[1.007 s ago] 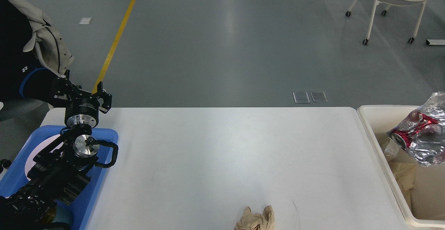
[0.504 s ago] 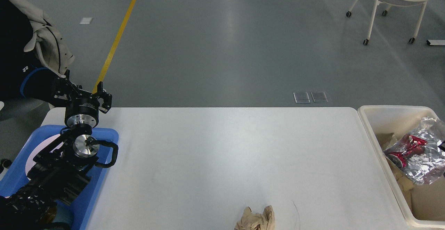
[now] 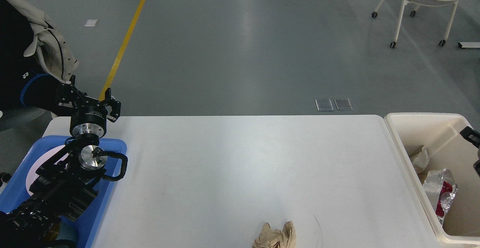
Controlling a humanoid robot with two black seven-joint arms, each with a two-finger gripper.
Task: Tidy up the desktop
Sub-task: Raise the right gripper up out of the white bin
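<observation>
Note that the desktop (image 3: pixel 240 165) was a wide white matte slab with rounded corners, filling the lower middle of your head view, its near edge cut off at the bottom. A crumpled ball of tan paper (image 3: pixel 275 236) lay on it at the near edge, creased and irregular, partly out of view. A thin dark scratch or hair showed just right of the paper.

Your left gripper (image 3: pixel 90 100) hung over the far left corner of the desktop, above the blue tray (image 3: pixel 112 173). Its two black fingers stood spread apart with nothing between them. Below it the arm showed two round machined-metal faces, a looped black cable and a ribbed black body. The tray was smooth plastic with a raised rim; a white round plate (image 3: pixel 37 167) lay inside it, mostly hidden by the arm.

Your right gripper (image 3: pixel 473 147) appeared only as dark fragments at the right edge, above the bin (image 3: pixel 403 128); you could not tell whether it was spread or closed. The bin was a cream rectangular tub with smooth walls, set just beside the right end of the desktop. Inside lay a crinkled silver wrapper (image 3: pixel 442 190) with red showing, plus clear crumpled film and tan paper scraps.
</observation>
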